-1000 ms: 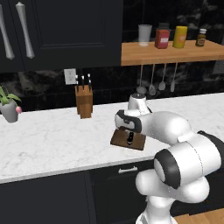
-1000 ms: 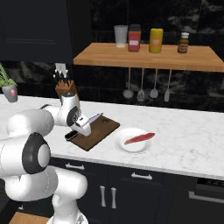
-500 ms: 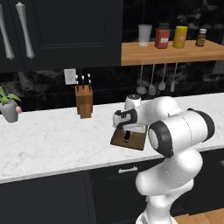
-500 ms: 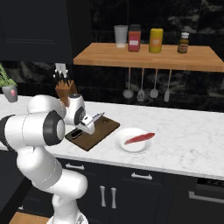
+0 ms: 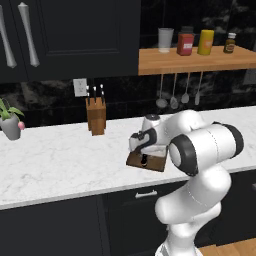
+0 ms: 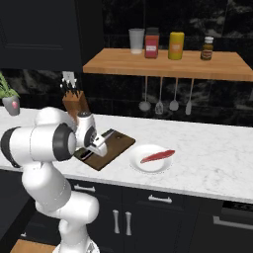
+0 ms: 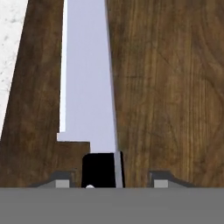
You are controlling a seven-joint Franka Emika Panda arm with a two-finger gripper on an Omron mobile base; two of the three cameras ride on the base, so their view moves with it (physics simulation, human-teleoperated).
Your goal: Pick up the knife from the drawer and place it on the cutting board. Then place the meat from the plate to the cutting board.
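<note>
1. No brand, label or writing can be read anywhere. The jars (image 6: pixel 176 45) on the wooden shelf (image 6: pixel 168 64) carry plain colours — one red, one yellow, one small and dark — beside a pale cup (image 6: pixel 136 40), and any print on them is too small to tell.
2. The knife (image 7: pixel 87 100) lies flat on the cutting board (image 7: pixel 170 87). In the hand view its silver blade runs up and out of the top edge, so the tip is cut off, and just the start of the black handle shows at the bottom.
3. The hand (image 7: pixel 109 181) sits low over the knife's handle. Its two fingertips (image 7: pixel 159 181) stand apart, one on each side of the handle, with a gap on either side — it has hold of nothing.
4. In the left base view the arm's white body covers much of the cutting board (image 5: pixel 152 162); the hand (image 5: pixel 144 159) points down onto it.
5. In the right base view the hand (image 6: pixel 85 154) hides the knife's middle, and the cutting board (image 6: pixel 116 146) lies on the marble table (image 6: pixel 207 168) just beside the plate (image 6: pixel 141 165).
6. The meat (image 6: pixel 157 156) lies across the plate, red, its far end over the rim.
7. A knife block (image 5: pixel 96 116) stands at the back wall, and a potted plant (image 5: pixel 11 120) sits at the left edge, partly cut off.
</note>
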